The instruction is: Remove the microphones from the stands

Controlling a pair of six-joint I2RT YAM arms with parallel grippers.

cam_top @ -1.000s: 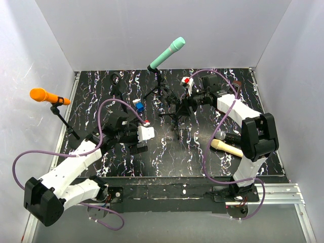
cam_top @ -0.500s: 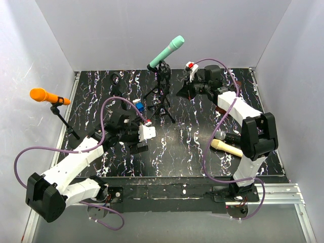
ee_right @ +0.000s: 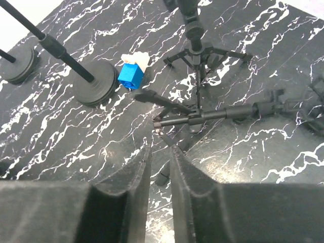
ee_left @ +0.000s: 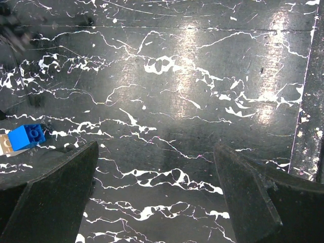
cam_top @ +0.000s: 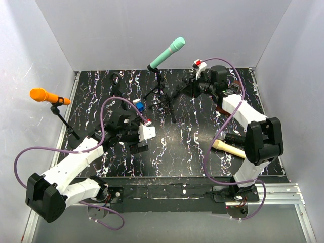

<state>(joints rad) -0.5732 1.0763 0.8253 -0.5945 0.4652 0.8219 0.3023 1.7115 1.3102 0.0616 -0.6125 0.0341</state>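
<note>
**Status.** The green microphone [cam_top: 167, 54] sits in the clip of the tripod stand [cam_top: 159, 87] at the far middle of the table [cam_top: 187, 147]. Its head is tilted up and to the right. An orange microphone [cam_top: 43, 94] sits on a second stand [cam_top: 63, 114] at the far left. Judging by the right arm's reach, the green one is the likely target.

**Tools.** The right gripper [ee_right: 161, 154] is pinched to a thin slit with nothing visible between its fingers. It sits just right of the tripod stand and is aimed at the feet, not at the microphone. The left gripper [ee_left: 156, 147] is spread wide and empty over the near-left table, well apart from the stand.

**Hazards.**
1. Tipping. The tripod stand looks light and top-heavy, and nothing steadies it. A sideways or downward pull on the microphone would probably topple it.
2. Snagging. A fallen stand [ee_right: 228, 112] lies beside the tripod's feet. Disturbing it could drag those feet along.
3. Pushing instead of grasping. With its fingers pinched, the right gripper would only shove the microphone. It must spread them before contact.
4. Clip resistance. A pull off the clip's axis may lift the whole stand rather than free the microphone.
</note>
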